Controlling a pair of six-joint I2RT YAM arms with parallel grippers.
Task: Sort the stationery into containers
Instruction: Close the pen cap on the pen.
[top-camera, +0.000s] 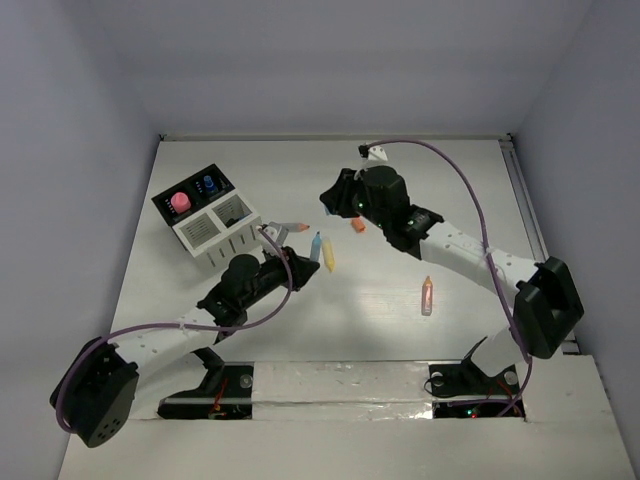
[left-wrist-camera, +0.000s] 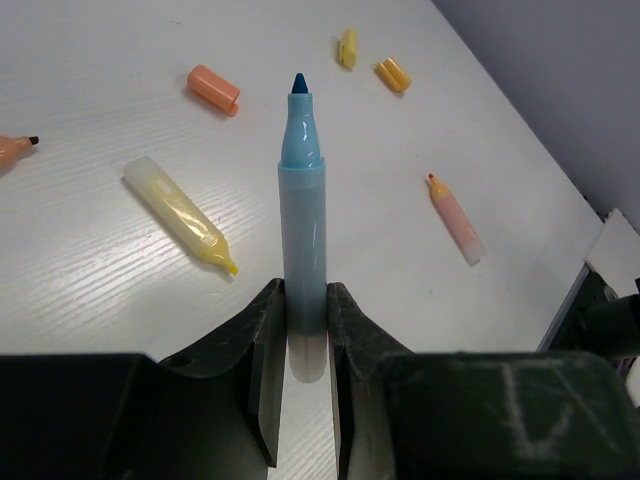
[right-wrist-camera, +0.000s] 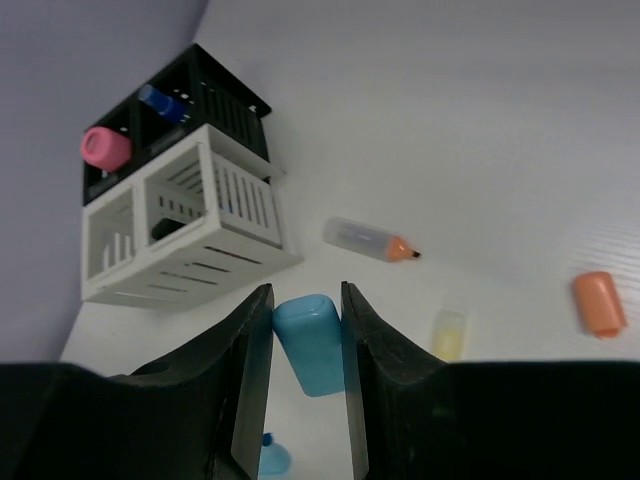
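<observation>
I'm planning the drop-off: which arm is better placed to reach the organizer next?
Left, probably: the left fingers grip the blue marker close beside the organizer, while the right fingers, holding a blue cap, sit farther from it.

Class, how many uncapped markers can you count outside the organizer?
4: blue marker in the left hand; yellow marker beside it; grey-and-orange marker near the organizer; pink marker alone, right. Others may be hidden.

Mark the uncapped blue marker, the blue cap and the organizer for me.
blue marker (left-wrist-camera: 302, 230): left wrist view, mid-barrel.
blue cap (right-wrist-camera: 310, 340): right wrist view, flat side.
organizer (right-wrist-camera: 245, 205): right wrist view, white slotted wall.
</observation>
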